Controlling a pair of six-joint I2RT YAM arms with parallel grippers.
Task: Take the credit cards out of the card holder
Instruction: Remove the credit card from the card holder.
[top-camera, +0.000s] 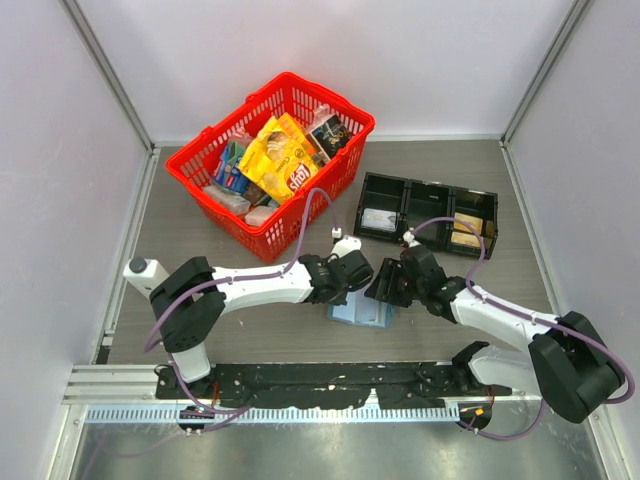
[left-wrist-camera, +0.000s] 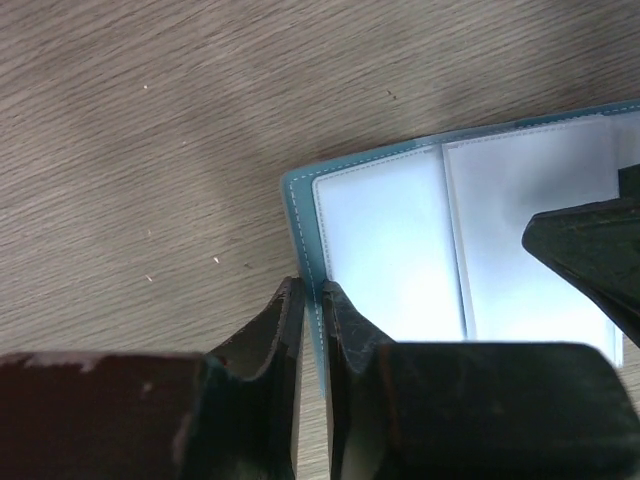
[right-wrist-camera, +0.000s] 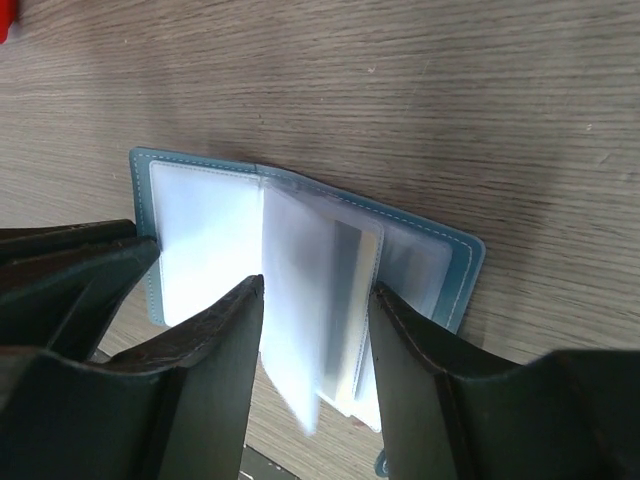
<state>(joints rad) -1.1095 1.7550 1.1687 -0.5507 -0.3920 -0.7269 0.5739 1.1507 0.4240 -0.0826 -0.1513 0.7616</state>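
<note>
The left gripper (left-wrist-camera: 312, 296) is pinched together on the left cover edge of the card holder (left-wrist-camera: 385, 235), pinning it open on the table (left-wrist-camera: 150, 140) near the centre. The right gripper (right-wrist-camera: 312, 300) has its jaws apart, straddling a clear sleeve leaf (right-wrist-camera: 295, 270) that stands up from the spine. If those jaws close on the whole leaf rather than on a card, the holder could lift or slip out of the thin left pinch. Some credit cards (top-camera: 466, 232) seem to lie in the black tray (top-camera: 428, 188) at the far right. A dim strip inside the leaf may be another card, but its colour is unclear. From above, the arms partly hide the holder.
</note>
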